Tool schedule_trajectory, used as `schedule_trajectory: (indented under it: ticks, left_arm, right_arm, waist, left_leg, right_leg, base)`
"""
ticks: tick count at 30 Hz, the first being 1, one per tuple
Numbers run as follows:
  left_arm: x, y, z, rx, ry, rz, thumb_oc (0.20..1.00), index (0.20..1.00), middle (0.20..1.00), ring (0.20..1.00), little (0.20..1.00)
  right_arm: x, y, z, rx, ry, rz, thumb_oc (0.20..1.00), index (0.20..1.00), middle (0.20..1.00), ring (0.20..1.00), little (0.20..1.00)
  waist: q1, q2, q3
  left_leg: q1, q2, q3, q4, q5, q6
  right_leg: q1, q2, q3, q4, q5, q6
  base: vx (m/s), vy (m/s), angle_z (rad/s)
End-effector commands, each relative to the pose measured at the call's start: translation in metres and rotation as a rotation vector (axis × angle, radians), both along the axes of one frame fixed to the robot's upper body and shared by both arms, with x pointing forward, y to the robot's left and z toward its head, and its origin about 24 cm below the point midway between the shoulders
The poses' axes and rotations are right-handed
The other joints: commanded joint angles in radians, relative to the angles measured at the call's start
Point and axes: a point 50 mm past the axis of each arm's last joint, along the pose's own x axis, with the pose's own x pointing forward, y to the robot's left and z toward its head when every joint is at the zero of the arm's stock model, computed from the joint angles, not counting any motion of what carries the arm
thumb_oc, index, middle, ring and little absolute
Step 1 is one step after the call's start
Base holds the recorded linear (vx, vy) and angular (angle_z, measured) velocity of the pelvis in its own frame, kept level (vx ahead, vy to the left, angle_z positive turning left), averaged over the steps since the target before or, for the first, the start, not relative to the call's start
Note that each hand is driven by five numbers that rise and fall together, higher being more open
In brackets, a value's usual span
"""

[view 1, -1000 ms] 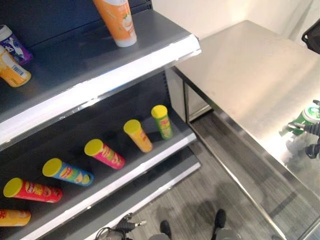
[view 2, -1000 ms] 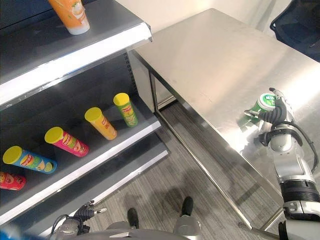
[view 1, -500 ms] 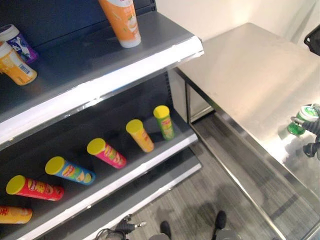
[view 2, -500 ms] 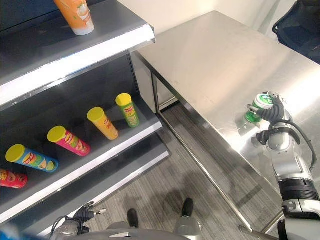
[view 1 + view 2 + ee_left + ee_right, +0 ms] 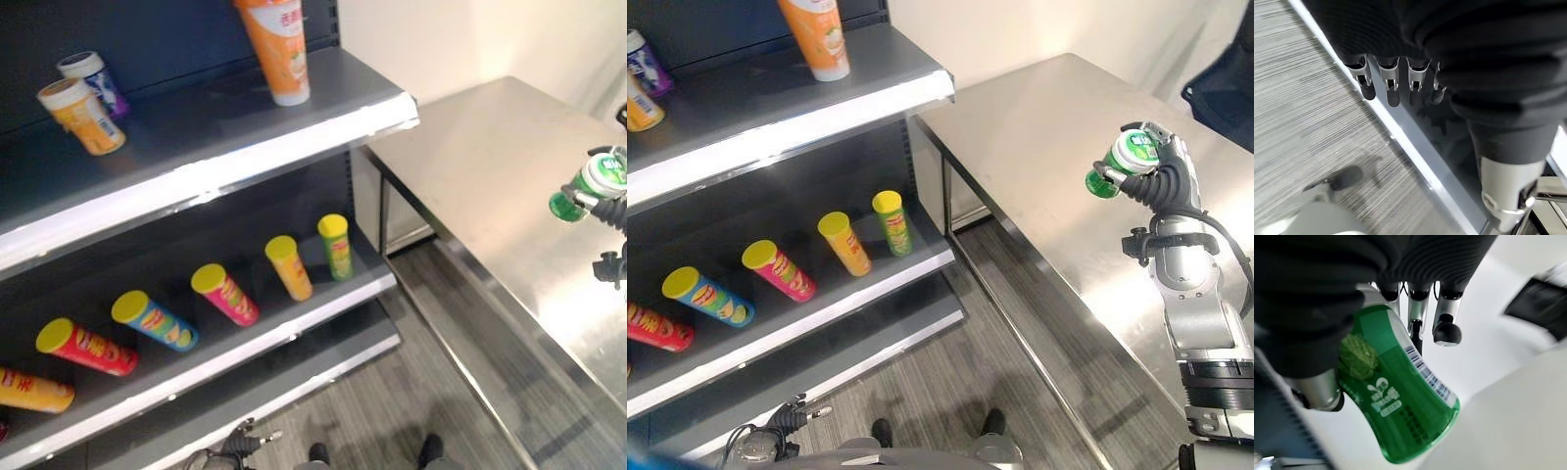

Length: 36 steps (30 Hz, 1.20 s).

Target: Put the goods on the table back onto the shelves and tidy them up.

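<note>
My right hand point(image 5: 1164, 184) is shut on a green bottle with a white cap point(image 5: 1120, 162) and holds it tilted in the air above the steel table point(image 5: 490, 176). In the right wrist view the fingers point(image 5: 1446, 331) and thumb wrap the green bottle point(image 5: 1400, 411). The dark shelf unit point(image 5: 216, 166) stands to the left. My left hand point(image 5: 789, 417) hangs low by the floor in front of the shelves, its fingers point(image 5: 1389, 87) relaxed and holding nothing.
On the upper shelf stand a tall orange bottle point(image 5: 277, 49), a small orange cup point(image 5: 83, 116) and a purple one point(image 5: 93, 80). Several chip tubes stand on the lower shelf, from a green one point(image 5: 336, 245) to a red one point(image 5: 86, 348). A dark chair point(image 5: 1225, 88) stands behind the table.
My right hand has lifted the green bottle off the table and carried it up. The camera has shifted, showing more of the upper shelf.
</note>
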Motion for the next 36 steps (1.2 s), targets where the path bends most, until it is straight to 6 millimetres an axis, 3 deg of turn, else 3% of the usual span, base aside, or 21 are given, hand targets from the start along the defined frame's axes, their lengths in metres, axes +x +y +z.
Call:
schedule_trajectory:
  ticks: [1,4,8,10,13,16,21,22,24,25,28,32,33,36]
  left_arm:
    - [0.016,0.016,0.008,0.024,-0.043,0.022,1.0,1.0,1.0,1.0,1.0]
    - [0.013,0.015,0.006,0.012,-0.039,0.041,1.0,1.0,1.0,1.0,1.0]
    - [0.018,0.013,0.007,-0.004,-0.067,0.064,1.0,1.0,1.0,1.0,1.0]
    - [0.02,0.012,0.007,-0.006,-0.072,0.072,1.0,1.0,1.0,1.0,1.0]
    - [0.016,0.01,0.006,-0.019,-0.064,0.09,1.0,1.0,1.0,1.0,1.0]
    - [0.012,0.013,0.005,-0.012,-0.054,0.113,1.0,1.0,1.0,1.0,1.0]
    - [0.007,0.012,0.003,-0.006,-0.035,0.105,1.0,1.0,1.0,1.0,1.0]
    - [0.007,0.01,0.002,-0.001,-0.02,0.064,1.0,1.0,1.0,1.0,1.0]
    - [0.008,0.011,0.003,0.005,-0.017,0.051,1.0,1.0,1.0,1.0,1.0]
    - [0.01,0.012,0.003,0.019,-0.01,0.031,1.0,1.0,1.0,1.0,1.0]
    - [0.012,0.015,0.005,0.037,-0.013,0.016,1.0,1.0,1.0,1.0,1.0]
    - [0.012,0.022,0.007,0.063,-0.007,0.0,1.0,1.0,1.0,1.0,1.0]
    - [0.012,0.022,0.007,0.064,-0.007,0.0,1.0,1.0,1.0,1.0,1.0]
    - [0.01,0.025,0.008,0.076,-0.002,-0.028,1.0,1.0,1.0,1.0,1.0]
  right_arm:
    - [-0.003,0.01,0.04,-0.019,-0.156,0.11,0.2,0.2,0.2,0.2,0.2]
    - [-0.001,0.019,0.044,-0.017,-0.173,0.159,0.2,0.2,0.2,0.2,0.2]
    - [-0.003,0.024,0.055,-0.033,-0.22,0.178,0.2,0.2,0.2,0.2,0.2]
    - [-0.004,0.023,0.057,-0.039,-0.234,0.168,0.2,0.2,0.2,0.2,0.2]
    - [-0.007,0.021,0.059,-0.06,-0.235,0.15,0.2,0.2,0.2,0.2,0.2]
    - [-0.009,0.016,0.057,-0.085,-0.224,0.109,0.2,0.2,0.2,0.2,0.2]
    - [-0.013,0.014,0.058,-0.091,-0.233,0.09,0.2,0.2,0.2,0.2,0.2]
    - [-0.016,0.014,0.059,-0.09,-0.249,0.083,0.2,0.2,0.2,0.2,0.2]
    - [-0.017,0.013,0.059,-0.092,-0.249,0.072,0.2,0.2,0.2,0.2,0.2]
    - [-0.019,0.01,0.059,-0.105,-0.25,0.047,0.2,0.2,0.2,0.2,0.2]
    - [-0.022,0.011,0.062,-0.128,-0.269,0.032,0.2,0.2,0.2,0.2,0.2]
    - [-0.025,0.008,0.066,-0.17,-0.286,-0.017,0.2,0.2,0.2,0.2,0.2]
    - [-0.025,0.008,0.065,-0.17,-0.286,-0.018,0.2,0.2,0.2,0.2,0.2]
    - [-0.031,0.006,0.069,-0.188,-0.31,-0.041,0.2,0.2,0.2,0.2,0.2]
  waist:
    - [0.018,-0.056,-0.016]
    - [0.038,-0.054,-0.015]
    - [0.078,-0.056,0.005]
    - [0.078,-0.059,0.005]
    - [0.068,-0.055,0.0]
    - [0.067,-0.051,-0.001]
    - [0.059,-0.047,-0.02]
    - [0.059,-0.047,-0.032]
    - [0.06,-0.052,-0.035]
    - [0.057,-0.065,-0.041]
    - [0.053,-0.086,-0.048]
    - [0.047,-0.108,-0.06]
    - [0.048,-0.11,-0.06]
    - [0.033,-0.117,-0.058]
  left_leg:
    - [0.01,0.097,-0.077,0.078,0.004,-0.107]
    - [-0.001,0.106,-0.106,0.087,0.02,-0.115]
    - [-0.066,0.116,-0.152,0.109,0.095,-0.147]
    - [-0.082,0.128,-0.122,0.097,0.107,-0.146]
    - [-0.069,0.178,-0.014,0.032,0.136,-0.158]
    - [-0.072,0.194,0.012,0.018,0.183,-0.159]
    - [-0.059,0.172,0.035,0.003,0.121,-0.152]
    - [-0.049,0.129,0.047,0.003,0.072,-0.127]
    - [-0.049,0.111,0.046,0.004,0.06,-0.116]
    - [-0.048,0.072,0.039,0.006,0.029,-0.098]
    - [-0.049,0.005,0.033,0.017,-0.02,-0.054]
    - [-0.028,-0.075,0.04,0.0,-0.063,-0.003]
    - [-0.028,-0.078,0.041,0.0,-0.063,-0.002]
    - [-0.004,-0.139,0.031,-0.005,-0.093,0.035]
  right_leg:
    - [0.036,-0.005,0.034,0.016,-0.147,0.023]
    - [0.049,0.007,0.018,0.016,-0.158,0.012]
    - [0.06,0.013,-0.047,0.016,-0.175,0.0]
    - [0.062,0.008,-0.084,0.016,-0.18,0.001]
    - [0.08,0.001,-0.118,0.016,-0.202,0.008]
    - [0.091,-0.022,-0.148,0.019,-0.187,0.022]
    - [0.1,-0.049,-0.167,0.022,-0.16,0.04]
    - [0.097,-0.098,-0.176,0.041,-0.126,0.056]
    - [0.097,-0.121,-0.181,0.052,-0.12,0.064]
    - [0.096,-0.173,-0.198,0.075,-0.096,0.086]
    - [0.086,-0.243,-0.194,0.105,-0.067,0.118]
    - [0.068,-0.324,-0.176,0.158,-0.035,0.147]
    - [0.066,-0.327,-0.174,0.161,-0.036,0.148]
    - [0.041,-0.389,-0.14,0.266,0.006,0.155]
  base:
    - [0.03,-0.081,0.32]
    - [0.01,-0.075,0.28]
    - [-0.05,-0.057,0.49]
    - [0.01,-0.009,0.94]
    - [0.02,0.071,0.75]
    - [-0.01,0.143,0.43]
    - [0.01,0.161,0.34]
    - [0.01,0.332,0.48]
    - [0.02,0.326,0.45]
    - [0.03,0.377,0.28]
    - [0.02,0.347,0.12]
    - [0.03,0.281,0.04]
    - [0.04,0.272,0.06]
    - [0.05,0.285,0.06]
